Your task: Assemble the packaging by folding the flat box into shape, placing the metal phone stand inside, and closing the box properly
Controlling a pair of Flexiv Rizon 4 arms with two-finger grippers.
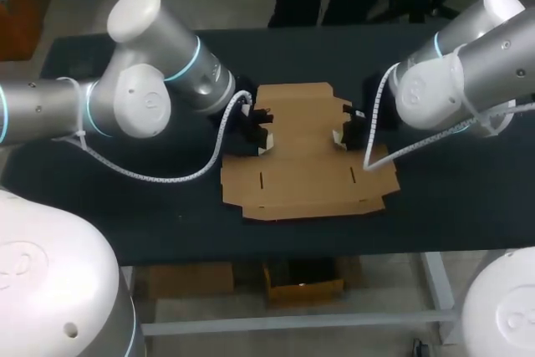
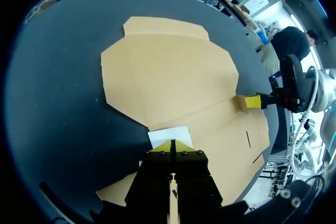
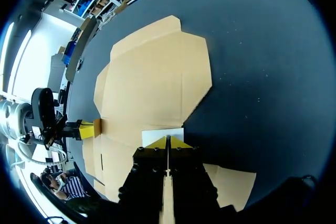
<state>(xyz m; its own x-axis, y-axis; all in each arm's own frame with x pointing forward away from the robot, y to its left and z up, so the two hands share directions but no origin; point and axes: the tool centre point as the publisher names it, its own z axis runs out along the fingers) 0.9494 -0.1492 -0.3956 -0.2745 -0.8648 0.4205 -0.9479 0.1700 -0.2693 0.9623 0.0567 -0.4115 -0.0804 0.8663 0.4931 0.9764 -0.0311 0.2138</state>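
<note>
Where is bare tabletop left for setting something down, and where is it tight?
Bare table lies right of the flat box toward the front corner, in the strip between the box's near edge and the table's front edge, and behind the box's far edge. It is crowded at the box's side edges, where the left claw and right claw sit.

Flat box (image 1: 305, 152) central on your table (image 1: 468, 198); left gripper (image 1: 262, 141) at its left edge; right gripper (image 1: 341, 135) at its right.
</note>
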